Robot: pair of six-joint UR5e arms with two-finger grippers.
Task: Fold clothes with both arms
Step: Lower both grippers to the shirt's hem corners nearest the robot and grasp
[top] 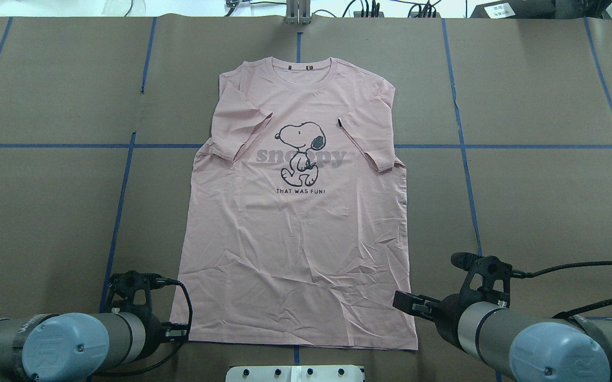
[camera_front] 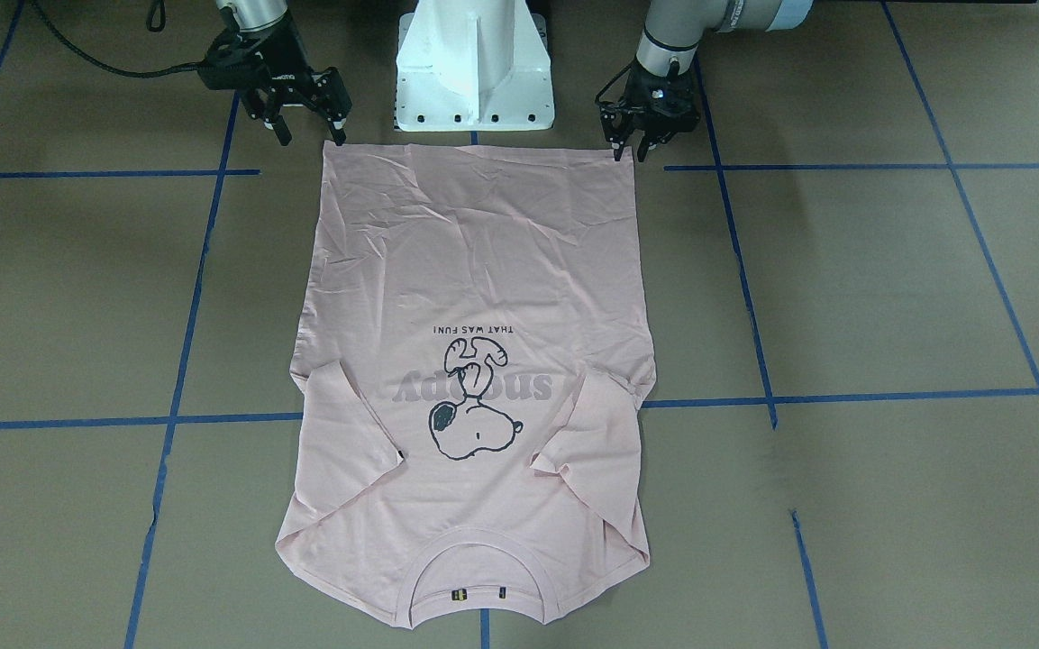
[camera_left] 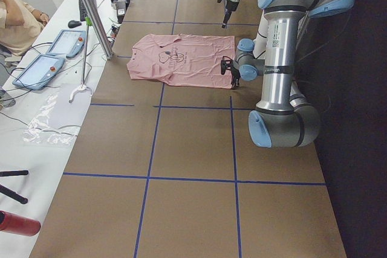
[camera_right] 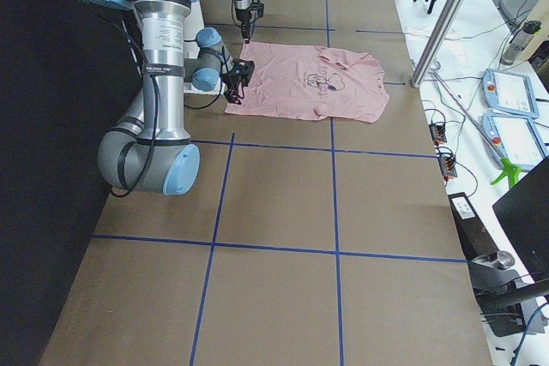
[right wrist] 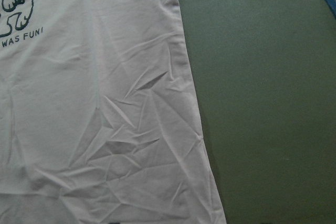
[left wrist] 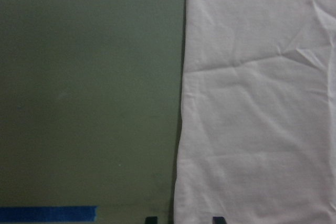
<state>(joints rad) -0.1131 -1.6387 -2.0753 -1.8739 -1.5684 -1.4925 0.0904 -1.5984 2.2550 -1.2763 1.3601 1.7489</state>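
Observation:
The pale pink T-shirt [camera_front: 474, 270] lies flat and print up on the brown table, both sleeves folded inward, its neck far from the robot and its hem near the base. It also shows in the overhead view [top: 295, 239]. My left gripper [camera_front: 627, 149] is low at the hem corner on its side. In the left wrist view its open fingertips [left wrist: 151, 219] straddle the shirt's side edge [left wrist: 181, 129]. My right gripper [camera_front: 310, 135] is open and empty, just above the other hem corner. The right wrist view shows wrinkled shirt cloth [right wrist: 105, 119] and no fingertips.
The white pedestal base [camera_front: 474, 72] stands just behind the hem, between the arms. Blue tape lines [camera_front: 843, 167] cross the brown table. A metal pole [camera_left: 91, 10] and operators' tablets [camera_left: 36, 70] stand at the table's far side.

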